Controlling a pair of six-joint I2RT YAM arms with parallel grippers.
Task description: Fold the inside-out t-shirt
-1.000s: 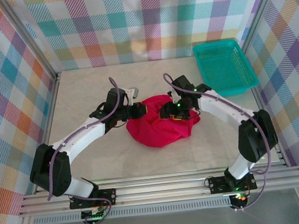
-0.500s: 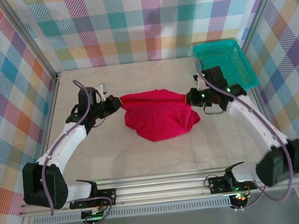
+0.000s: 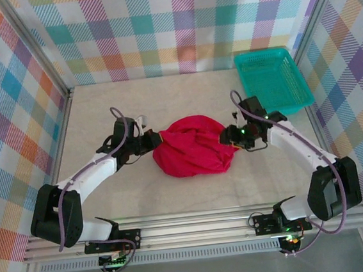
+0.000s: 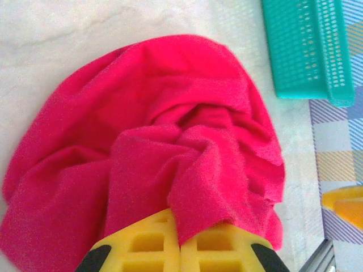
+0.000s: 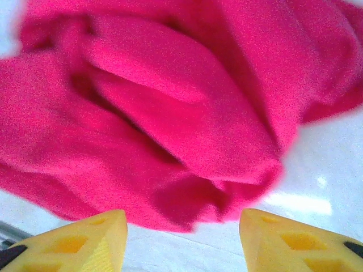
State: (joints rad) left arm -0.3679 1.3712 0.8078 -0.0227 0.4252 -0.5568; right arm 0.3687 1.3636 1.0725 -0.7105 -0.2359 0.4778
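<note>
While the left fingers [image 4: 144,243] clamp a fold of the single red t-shirt [image 3: 193,154], heaped at the middle of the table [image 3: 102,111], the right fingers [image 5: 283,238] gape empty just beside it; one teal basket [image 3: 272,79] sits far right.

2 white arms [image 3: 85,174], purple cables [image 3: 123,119], yellow-fingered hands [image 4: 180,246]
</note>
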